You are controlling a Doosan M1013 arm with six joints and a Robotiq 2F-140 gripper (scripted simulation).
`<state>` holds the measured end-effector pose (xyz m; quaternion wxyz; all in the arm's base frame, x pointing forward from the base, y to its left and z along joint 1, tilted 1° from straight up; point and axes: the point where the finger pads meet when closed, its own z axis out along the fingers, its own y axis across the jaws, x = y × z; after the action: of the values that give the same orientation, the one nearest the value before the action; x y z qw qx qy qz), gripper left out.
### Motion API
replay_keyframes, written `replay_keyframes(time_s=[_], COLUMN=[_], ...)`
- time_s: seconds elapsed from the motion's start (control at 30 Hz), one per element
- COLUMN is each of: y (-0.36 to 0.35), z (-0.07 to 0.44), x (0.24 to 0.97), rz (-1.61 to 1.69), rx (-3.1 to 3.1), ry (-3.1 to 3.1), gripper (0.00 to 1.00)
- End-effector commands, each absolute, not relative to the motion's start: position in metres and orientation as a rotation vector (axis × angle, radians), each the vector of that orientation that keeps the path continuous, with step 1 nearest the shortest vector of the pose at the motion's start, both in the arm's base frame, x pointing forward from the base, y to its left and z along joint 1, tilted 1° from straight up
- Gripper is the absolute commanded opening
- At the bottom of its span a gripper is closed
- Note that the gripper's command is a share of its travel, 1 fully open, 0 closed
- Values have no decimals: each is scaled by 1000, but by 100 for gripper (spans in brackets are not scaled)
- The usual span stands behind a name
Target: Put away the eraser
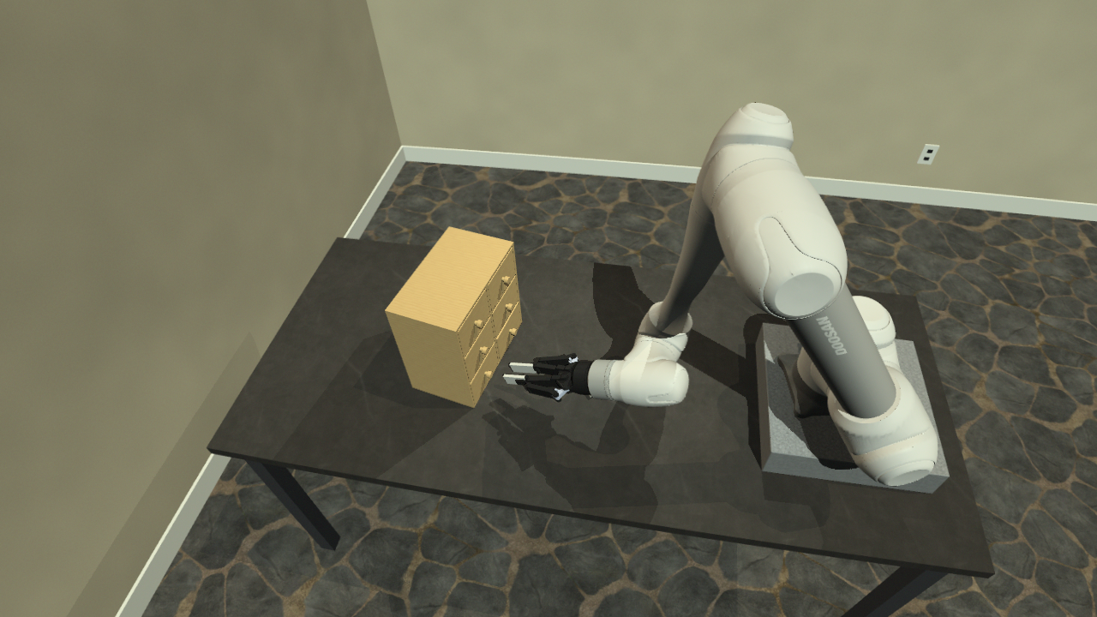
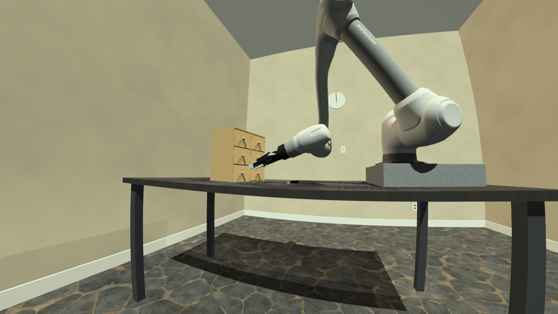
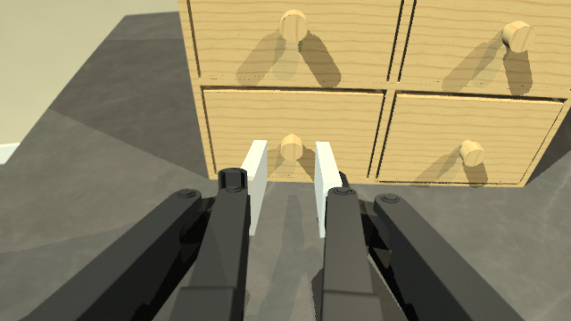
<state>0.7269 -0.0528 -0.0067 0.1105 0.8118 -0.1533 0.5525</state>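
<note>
The wooden chest point(image 1: 429, 360) point(image 2: 221, 156) point(image 3: 387, 119) stands upright on the table, its visible drawers looking shut and their contents hidden. My gripper point(image 1: 507, 372) point(image 2: 250, 166) point(image 3: 291, 161) is partly open and empty, pointing at the chest's front. In the wrist view its pads stand either side of the round knob point(image 3: 292, 144) of the bottom left drawer point(image 3: 241, 116); the tips look still short of the knob. The eraser, white and black point(image 2: 294, 182), lies on the table under my gripper and wrist; these hide it in the top view.
The dark table point(image 1: 307, 414) point(image 2: 175, 185) bears the chest at one end and the arm's grey base block point(image 1: 851, 476) point(image 2: 433, 175) at the other. More knobs stick out above, one point(image 3: 293, 27) over the bottom left drawer, and to the right, one point(image 3: 472, 152) on the bottom right drawer.
</note>
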Motion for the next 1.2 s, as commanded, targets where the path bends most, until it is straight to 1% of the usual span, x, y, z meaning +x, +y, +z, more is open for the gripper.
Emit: replay_keyframes(time_s=[0.0,0.27,1.17], y=[-58,-62,-63], z=[-22,-41,-41], x=[741,752,752], rz=[1636,1636,1636], rx=[2378,2378,2378], ry=[-451,-451,-451], gripper=[20,20,20])
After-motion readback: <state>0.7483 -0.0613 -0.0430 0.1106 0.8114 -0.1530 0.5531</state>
